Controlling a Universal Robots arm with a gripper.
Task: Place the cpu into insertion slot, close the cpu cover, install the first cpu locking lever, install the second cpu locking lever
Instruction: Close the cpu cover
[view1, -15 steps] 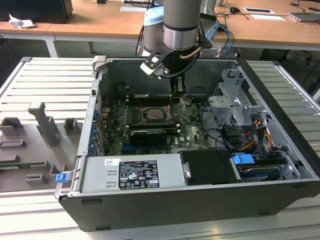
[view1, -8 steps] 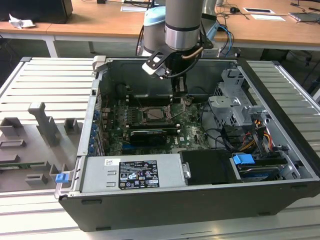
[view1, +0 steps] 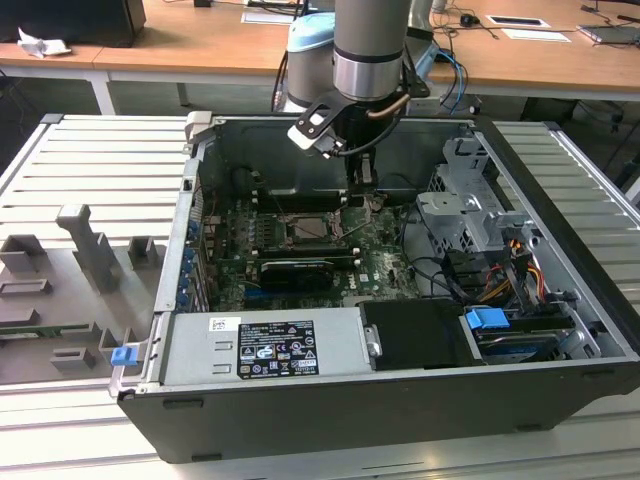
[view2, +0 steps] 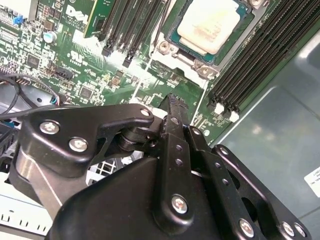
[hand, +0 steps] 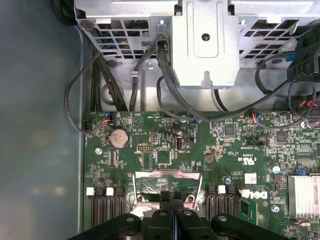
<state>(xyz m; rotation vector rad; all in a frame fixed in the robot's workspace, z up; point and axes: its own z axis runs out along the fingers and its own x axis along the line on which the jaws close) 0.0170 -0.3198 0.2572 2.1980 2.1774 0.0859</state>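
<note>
Cpu (view2: 209, 25), pale silvery-beige square chip, lies in the dark square insertion slot (view2: 170, 36); your black gripper (view2: 174, 102), fingers (view2: 173, 131) pressed together, hangs just beside that slot.

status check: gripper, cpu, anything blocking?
Gripper shut, empty, tip just beside the insertion slot. Cpu seated in it, pale top showing. Nothing seen in the way.

The cpu (view2: 207, 25), a flat square chip with a pale silvery-beige top, lies seated level in the insertion slot (view2: 173, 41). In the exterior view the insertion slot sits just above frame centre on green board. The cpu cover (hand: 167, 176) is a thin silvery frame; its tilt is unclear.
</note>
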